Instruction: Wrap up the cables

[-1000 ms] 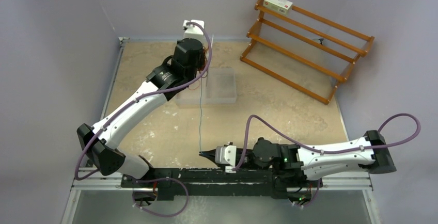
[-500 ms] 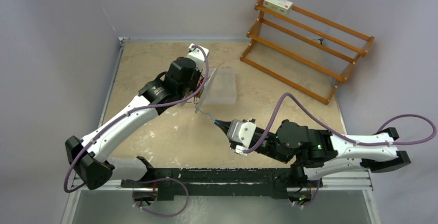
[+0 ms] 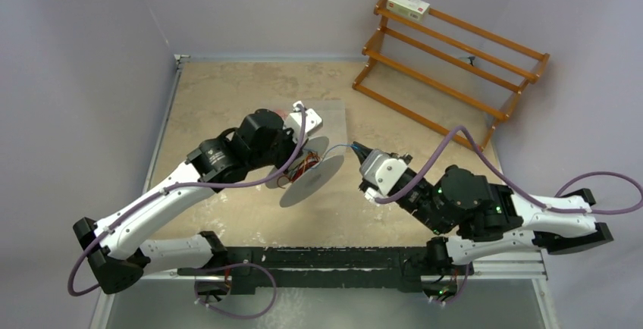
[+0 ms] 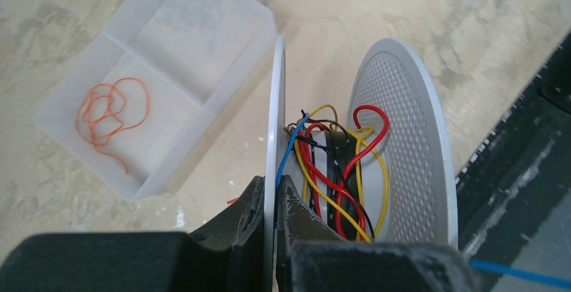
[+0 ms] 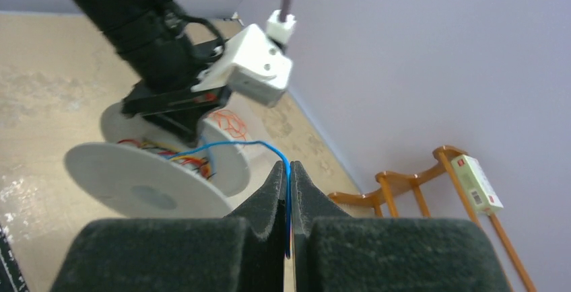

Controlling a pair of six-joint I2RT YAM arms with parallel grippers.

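Since 0.5 s ago the left arm [image 3: 178, 189] has drawn back toward its base, turning the spool [image 3: 309, 182] so that 1 flange shows from above as a tilted disc. The right gripper [image 3: 354, 148] has moved out beside it. The left gripper [image 4: 269, 183] is clamped on the thin edge of 1 spool flange, 1 finger on each face. Red, yellow and black wires [image 4: 340, 177] are wound on the core between the 2 flanges. The blue cable [image 5: 232, 144] runs from the core over the flange rim in a short slack arc to the right gripper, which pinches it tight. The orange cable [image 4: 108, 112] lies loosely coiled in 1 compartment of the translucent tray [image 4: 202, 36]. The tray rests on the table [image 3: 227, 94] beyond the spool, apart from both grippers.
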